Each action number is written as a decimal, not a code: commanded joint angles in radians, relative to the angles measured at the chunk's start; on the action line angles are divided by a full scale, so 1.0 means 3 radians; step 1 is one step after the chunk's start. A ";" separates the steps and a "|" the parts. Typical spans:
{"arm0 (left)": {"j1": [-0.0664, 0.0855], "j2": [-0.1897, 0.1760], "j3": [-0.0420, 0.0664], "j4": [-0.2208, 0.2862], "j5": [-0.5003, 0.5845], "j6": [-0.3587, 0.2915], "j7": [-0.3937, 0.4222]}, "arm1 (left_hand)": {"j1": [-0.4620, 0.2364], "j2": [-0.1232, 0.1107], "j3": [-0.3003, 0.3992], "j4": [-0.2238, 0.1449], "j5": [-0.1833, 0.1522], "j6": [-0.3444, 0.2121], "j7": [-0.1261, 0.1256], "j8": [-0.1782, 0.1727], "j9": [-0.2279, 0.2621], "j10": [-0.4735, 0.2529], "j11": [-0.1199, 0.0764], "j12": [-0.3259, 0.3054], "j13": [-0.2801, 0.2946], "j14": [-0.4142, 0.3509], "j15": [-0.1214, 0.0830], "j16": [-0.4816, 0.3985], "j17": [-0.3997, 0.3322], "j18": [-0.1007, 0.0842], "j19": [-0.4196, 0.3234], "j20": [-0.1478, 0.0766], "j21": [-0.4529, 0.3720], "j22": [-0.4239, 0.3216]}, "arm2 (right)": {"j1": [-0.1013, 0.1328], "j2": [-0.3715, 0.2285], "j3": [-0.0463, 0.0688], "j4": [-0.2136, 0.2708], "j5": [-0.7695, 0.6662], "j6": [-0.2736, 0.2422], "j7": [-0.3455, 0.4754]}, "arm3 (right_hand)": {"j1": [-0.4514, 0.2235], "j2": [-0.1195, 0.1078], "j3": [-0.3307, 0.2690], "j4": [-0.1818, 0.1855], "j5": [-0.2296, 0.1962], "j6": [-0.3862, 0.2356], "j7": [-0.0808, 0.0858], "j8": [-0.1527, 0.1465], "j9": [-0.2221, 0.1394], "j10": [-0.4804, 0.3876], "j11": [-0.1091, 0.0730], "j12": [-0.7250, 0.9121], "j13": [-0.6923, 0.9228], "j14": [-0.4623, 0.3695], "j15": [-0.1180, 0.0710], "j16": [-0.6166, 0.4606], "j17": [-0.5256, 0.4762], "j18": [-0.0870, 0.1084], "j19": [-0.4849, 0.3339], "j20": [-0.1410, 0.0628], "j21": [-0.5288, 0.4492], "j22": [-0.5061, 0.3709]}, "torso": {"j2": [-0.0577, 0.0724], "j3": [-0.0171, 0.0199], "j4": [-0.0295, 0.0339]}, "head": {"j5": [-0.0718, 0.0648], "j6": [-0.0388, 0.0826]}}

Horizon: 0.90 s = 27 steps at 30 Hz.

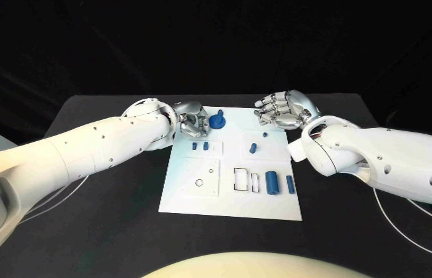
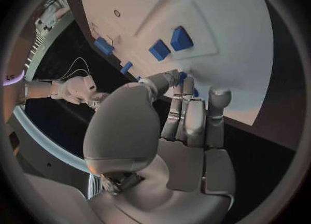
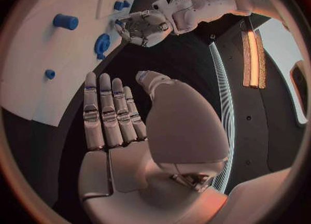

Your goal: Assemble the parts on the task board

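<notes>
Left hand sits at the far left corner of the task board, fingers curled in toward the blue gear-like part standing there. In the left wrist view the fingertips reach a small blue piece at the board edge; whether it's pinched or just touched, cannot tell.

Risks, judged from here: contact is right at the board's rim, so a weak pinch could drop the part onto the black table. A push instead of a lift could slide the whole board. The curled fingers could also knock the two small blue blocks just beside them.

Board is a white plate in mid-table with raised panels, holes and slots. Small blue peg stands near the centre. Blue cylinder and a thinner blue bar lie by the open slots on the right side.

Right hand hovers off the far right corner, fingers straight and side by side, holding nothing.
</notes>
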 commanded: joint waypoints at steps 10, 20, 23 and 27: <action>-0.0023 0.0004 -0.0018 -0.0030 -0.0018 0.0121 -0.0026 | 0.0028 0.0029 0.0002 -0.0011 0.0017 0.0023 -0.0010 -0.0007 0.0009 0.0024 -0.0006 -0.0030 -0.0005 0.0013 0.0005 0.0005 -0.0006 -0.0054 0.0006 0.0000 0.0010 0.0008 | -0.0002 0.0003 0.0001 0.0000 -0.0032 0.0039 0.0045 | 0.0000 -0.0008 0.0020 0.0001 0.0017 0.0016 0.0062 -0.0012 -0.0003 0.0021 0.0013 -0.0022 -0.0003 0.0027 0.0002 -0.0017 -0.0005 0.0046 0.0020 0.0005 0.0012 -0.0004 | -0.0003 0.0002 0.0004 | -0.0006 -0.0012; -0.0025 -0.0016 -0.0018 0.0012 -0.0022 0.0113 -0.0009 | 0.0033 0.0025 0.0002 -0.0031 0.0017 0.0082 -0.0023 0.0000 0.0030 0.0069 -0.0021 -0.0037 0.0000 0.0023 -0.0006 0.0008 0.0004 -0.0056 0.0021 -0.0008 0.0017 0.0023 | -0.0002 0.0004 0.0000 -0.0003 -0.0032 0.0039 0.0046 | 0.0000 -0.0008 0.0020 0.0001 0.0017 0.0016 0.0062 -0.0012 -0.0003 0.0021 0.0013 -0.0022 -0.0003 0.0027 0.0002 -0.0017 -0.0005 0.0046 0.0020 0.0005 0.0012 -0.0004 | -0.0003 0.0000 0.0005 | -0.0006 -0.0014; -0.0026 -0.0020 -0.0018 0.0016 -0.0023 0.0087 -0.0005 | 0.0036 0.0024 0.0005 -0.0036 0.0018 0.0093 -0.0026 0.0001 0.0033 0.0077 -0.0023 -0.0037 0.0002 0.0026 -0.0009 0.0009 0.0008 -0.0057 0.0025 -0.0010 0.0019 0.0026 | -0.0002 0.0004 0.0000 -0.0003 -0.0032 0.0038 0.0046 | 0.0000 -0.0008 0.0020 0.0001 0.0017 0.0016 0.0062 -0.0012 -0.0003 0.0021 0.0013 -0.0022 -0.0003 0.0027 0.0002 -0.0017 -0.0005 0.0046 0.0020 0.0005 0.0012 -0.0004 | -0.0002 0.0001 0.0004 | -0.0005 -0.0014; -0.0027 -0.0023 -0.0018 0.0019 -0.0023 0.0048 0.0002 | 0.0038 0.0024 0.0009 -0.0041 0.0020 0.0103 -0.0029 0.0003 0.0037 0.0085 -0.0025 -0.0037 0.0004 0.0032 -0.0011 0.0013 0.0020 -0.0061 0.0041 -0.0012 0.0030 0.0046 | -0.0002 0.0005 0.0000 -0.0004 -0.0032 0.0038 0.0047 | 0.0000 -0.0008 0.0020 0.0001 0.0017 0.0016 0.0062 -0.0012 -0.0003 0.0021 0.0013 -0.0022 -0.0003 0.0027 0.0002 -0.0017 -0.0005 0.0046 0.0020 0.0005 0.0012 -0.0004 | -0.0003 0.0002 0.0004 | -0.0005 -0.0014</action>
